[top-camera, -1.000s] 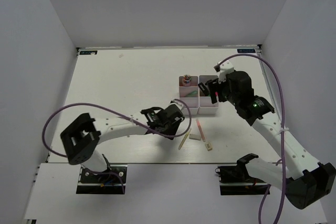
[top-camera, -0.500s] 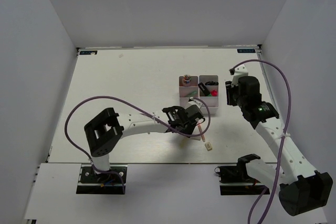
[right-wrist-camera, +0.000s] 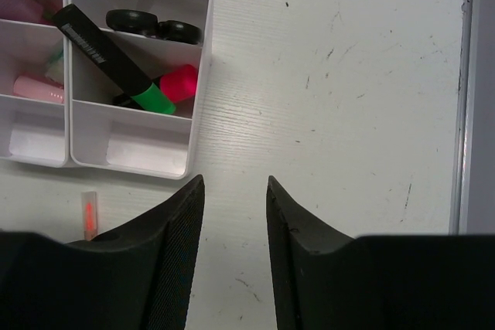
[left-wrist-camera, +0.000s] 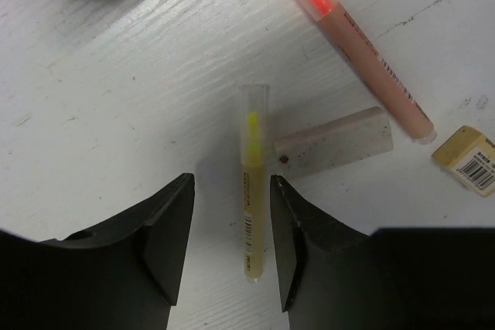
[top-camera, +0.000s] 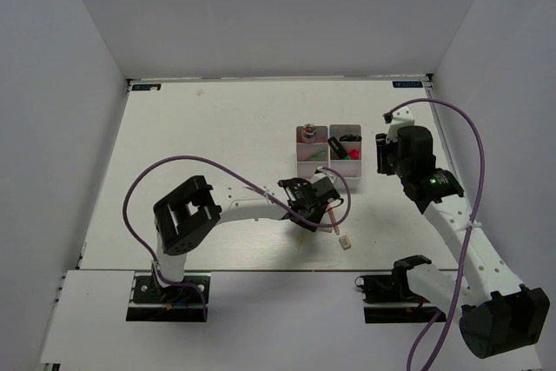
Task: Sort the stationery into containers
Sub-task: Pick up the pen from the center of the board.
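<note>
In the left wrist view a cream stick [left-wrist-camera: 250, 214] lies on the table between the jaws of my left gripper [left-wrist-camera: 230, 195], which is open with a gap on each side of it. Just past it lie a pale eraser block [left-wrist-camera: 334, 140], a pink stick [left-wrist-camera: 363, 44] and a tan eraser block [left-wrist-camera: 466, 159]. The containers [top-camera: 329, 162] stand mid-table. The right wrist view shows a black-green marker [right-wrist-camera: 112, 58], a pink marker [right-wrist-camera: 179, 83] and black scissors handles [right-wrist-camera: 151, 25] inside them [right-wrist-camera: 131, 161]. My right gripper [right-wrist-camera: 234, 191] hangs open and empty over bare table to their right.
Purple cables loop from both arms [top-camera: 174, 167]. The table's right edge [right-wrist-camera: 464, 98] runs close beside the right gripper. White walls enclose the table on three sides. A small round-topped item [top-camera: 307, 135] stands in the back left bin.
The right gripper left the bins and drew back to the right, its marker now lying in a bin. The left gripper moved right over the cream stick, and its jaws have narrowed.
</note>
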